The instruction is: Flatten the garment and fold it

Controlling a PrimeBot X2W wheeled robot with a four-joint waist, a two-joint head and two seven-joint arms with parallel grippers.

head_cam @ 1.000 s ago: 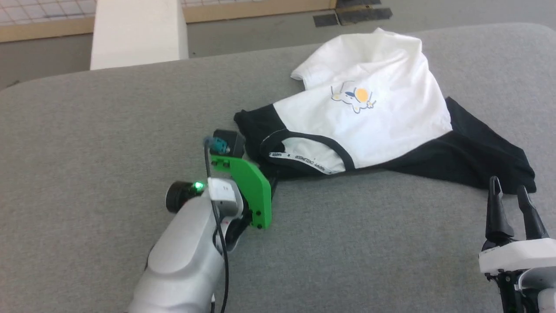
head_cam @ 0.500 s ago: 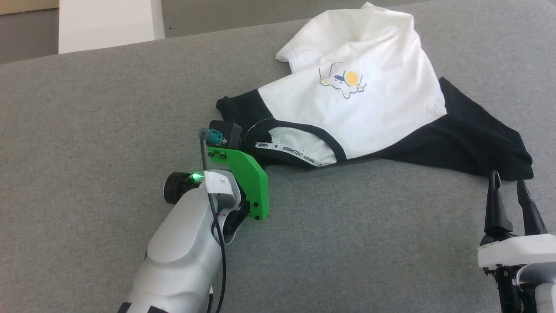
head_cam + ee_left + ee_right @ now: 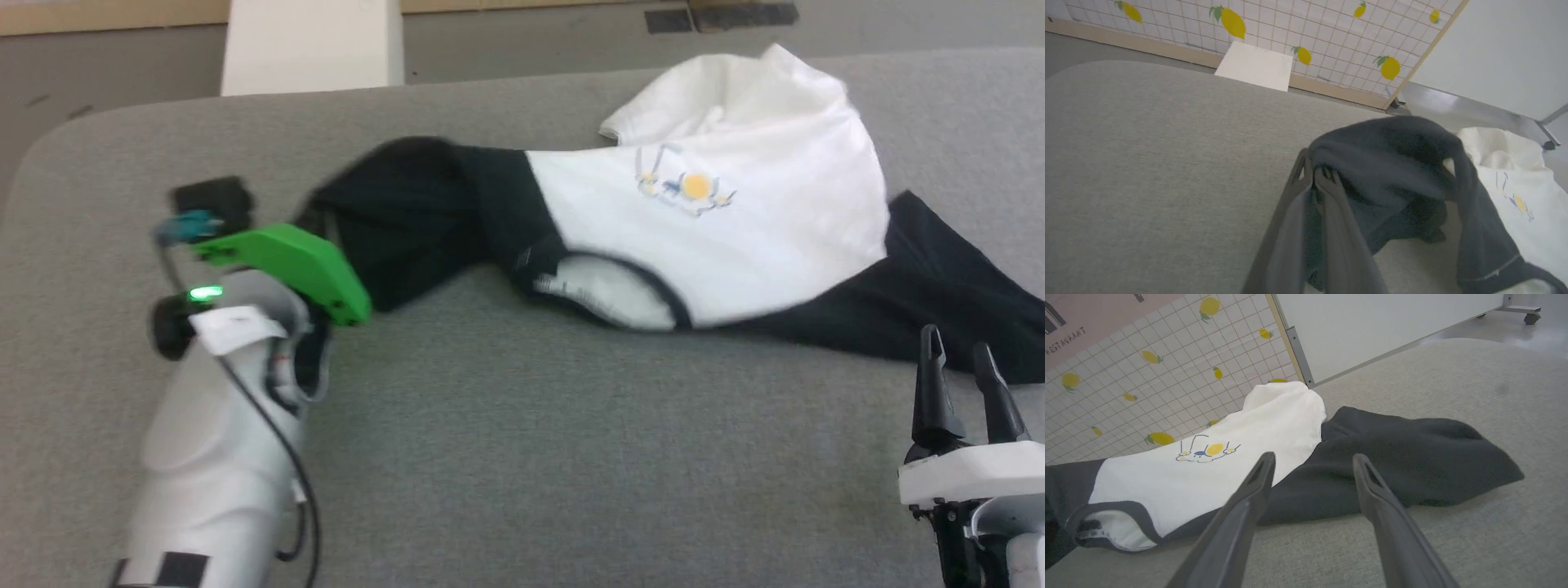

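The garment (image 3: 735, 237) is spread over the far right part of the tabletop (image 3: 522, 457), with the chest print up and the collar turned toward the near edge. One black sleeve is stretched toward the far left corner. Its bunched end is pinched between the closed fingers of the left gripper (image 3: 1316, 177). The other black sleeve is laid toward the right edge, just beyond the right gripper (image 3: 955, 359), whose fingers are spread apart and empty by the near right corner.
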